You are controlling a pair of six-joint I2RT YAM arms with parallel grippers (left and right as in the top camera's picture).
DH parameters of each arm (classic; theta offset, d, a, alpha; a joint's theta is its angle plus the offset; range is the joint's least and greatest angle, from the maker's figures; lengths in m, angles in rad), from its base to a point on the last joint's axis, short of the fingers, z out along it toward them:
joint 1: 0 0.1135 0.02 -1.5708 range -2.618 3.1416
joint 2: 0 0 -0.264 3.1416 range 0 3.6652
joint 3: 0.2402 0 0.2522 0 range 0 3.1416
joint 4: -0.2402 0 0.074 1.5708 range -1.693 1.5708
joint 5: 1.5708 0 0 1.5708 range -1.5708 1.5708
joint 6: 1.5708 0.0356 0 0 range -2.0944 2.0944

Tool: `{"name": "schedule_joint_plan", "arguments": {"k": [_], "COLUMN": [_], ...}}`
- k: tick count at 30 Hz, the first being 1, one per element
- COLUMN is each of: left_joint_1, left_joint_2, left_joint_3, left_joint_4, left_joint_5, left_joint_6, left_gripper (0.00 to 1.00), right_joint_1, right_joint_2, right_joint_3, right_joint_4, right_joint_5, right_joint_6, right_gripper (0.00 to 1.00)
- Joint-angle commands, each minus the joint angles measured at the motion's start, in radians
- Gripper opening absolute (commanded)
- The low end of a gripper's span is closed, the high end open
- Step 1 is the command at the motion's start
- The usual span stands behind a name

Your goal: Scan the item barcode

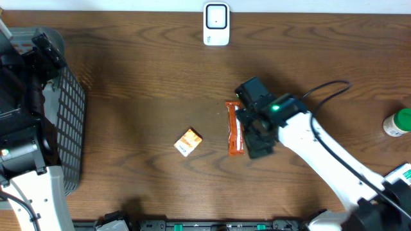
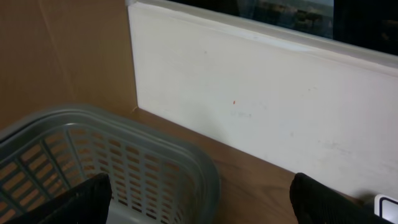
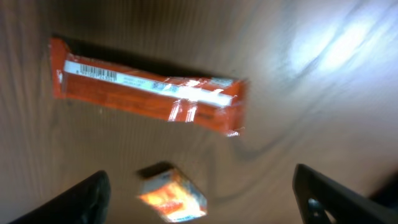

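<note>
1. Two risks stand out, both judged from how the orange bar lies flat on the table. It is a thin, slack wrapper, so fingers coming down around it may scrape the wood and push it aside, or pinch only a fold of film.
2. The barcode is at one end of the bar, on a white strip facing up. A grip that covers that end, or one that creases the glossy film, could stop the scanner from reading it. The bar must also be turned to face the scanner.
3. The small orange box lies near the bar, on the side toward the table's left edge. A sideways nudge could drive one into the other.
4. The right gripper hangs over the bar with its fingers spread wide and nothing between them.
5. The left gripper is also spread and empty. It is above the grey basket at the table's left edge.
6. The bar lies a little right of the table's middle, well apart from the scanner at the midpoint of the far edge. It is long, narrow and orange-red, with crimped ends.
</note>
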Motion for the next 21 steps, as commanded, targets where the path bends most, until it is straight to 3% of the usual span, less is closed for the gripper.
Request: {"name": "schedule_joint_plan", "arguments": {"k": [1,6,13,18,19,21], "left_joint_1": [-0.003,-0.003,-0.003,-0.003,-0.003,-0.003], "left_joint_2": [-0.001,0.008,0.050,0.087,0.092,0.105], "left_joint_3": [0.004,0.004,0.003,0.004,0.004,0.004], "left_joint_4": [0.001,0.001,0.002,0.002,0.001,0.001], "left_joint_5": [0.010,0.010,0.010,0.010,0.010,0.009], "left_joint_6": [-0.008,-0.008,-0.008,-0.008,-0.008,-0.008], "left_gripper": [0.91,0.91,0.91,0.91,0.91,0.91], "right_joint_1": [0.003,0.008,0.004,0.005,0.006,0.010], "right_joint_2": [0.073,0.159,0.192,0.201,0.203,0.203], "right_joint_3": [-0.059,-0.083,-0.083,-0.083,-0.083,-0.083], "right_joint_4": [0.165,0.223,0.299,0.377,0.382,0.392], "right_joint_5": [-0.084,-0.031,0.168,0.119,0.095,0.058], "right_joint_6": [0.150,0.075,-0.509,-0.815,-0.834,-0.842], "right_gripper": [0.83,0.89,0.84,0.82,0.81,0.64]}}
